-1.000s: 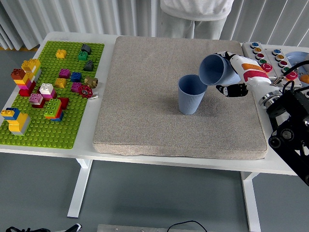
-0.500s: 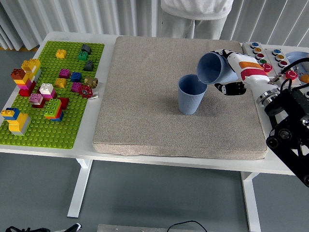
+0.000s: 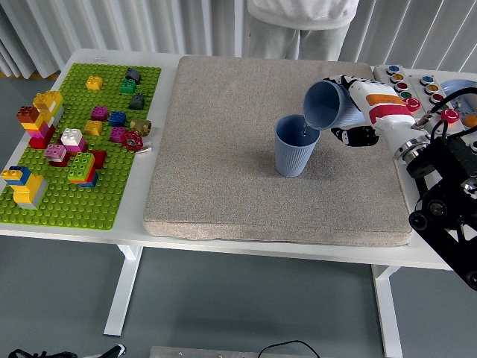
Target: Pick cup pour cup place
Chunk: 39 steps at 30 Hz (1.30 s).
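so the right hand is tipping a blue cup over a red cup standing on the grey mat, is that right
Not quite: the standing cup is blue, not red, as the head view shows. The rest holds: the right hand is tipping a blue cup over it, and it stands on the grey mat.

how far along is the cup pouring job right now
Pick looks done: the right hand grips the tilted blue cup off the mat. Pouring is in hand: its mouth tips down over the upright blue cup on the grey mat. Left: tip it back upright and set it down. The left arm is out of view.
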Tool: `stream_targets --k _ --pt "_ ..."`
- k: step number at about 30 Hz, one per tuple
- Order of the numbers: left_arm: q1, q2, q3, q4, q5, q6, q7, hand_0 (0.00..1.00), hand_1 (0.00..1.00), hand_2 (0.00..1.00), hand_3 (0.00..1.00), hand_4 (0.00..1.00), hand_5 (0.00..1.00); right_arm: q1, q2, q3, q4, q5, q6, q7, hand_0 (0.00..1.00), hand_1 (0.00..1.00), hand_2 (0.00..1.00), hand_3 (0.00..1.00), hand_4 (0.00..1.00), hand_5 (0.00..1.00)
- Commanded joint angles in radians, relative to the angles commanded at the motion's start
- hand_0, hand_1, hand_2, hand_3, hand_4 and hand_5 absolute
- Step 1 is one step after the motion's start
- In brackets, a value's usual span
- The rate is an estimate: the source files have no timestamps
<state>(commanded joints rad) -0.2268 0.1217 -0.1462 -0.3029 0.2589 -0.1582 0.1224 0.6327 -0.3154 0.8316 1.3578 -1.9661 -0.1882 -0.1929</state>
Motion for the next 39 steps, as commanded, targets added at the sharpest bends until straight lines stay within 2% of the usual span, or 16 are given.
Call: stream_targets --k 39 --pt "-0.004 0.002 0.001 0.001 -0.001 0.001 -0.002 0.783 0.821 0.834 0.763 0.498 0.998 0.017 -0.015 -0.032 0.009 -0.135 -0.007 -0.021 0.822 0.730 0.648 0.729 0.725 0.139"
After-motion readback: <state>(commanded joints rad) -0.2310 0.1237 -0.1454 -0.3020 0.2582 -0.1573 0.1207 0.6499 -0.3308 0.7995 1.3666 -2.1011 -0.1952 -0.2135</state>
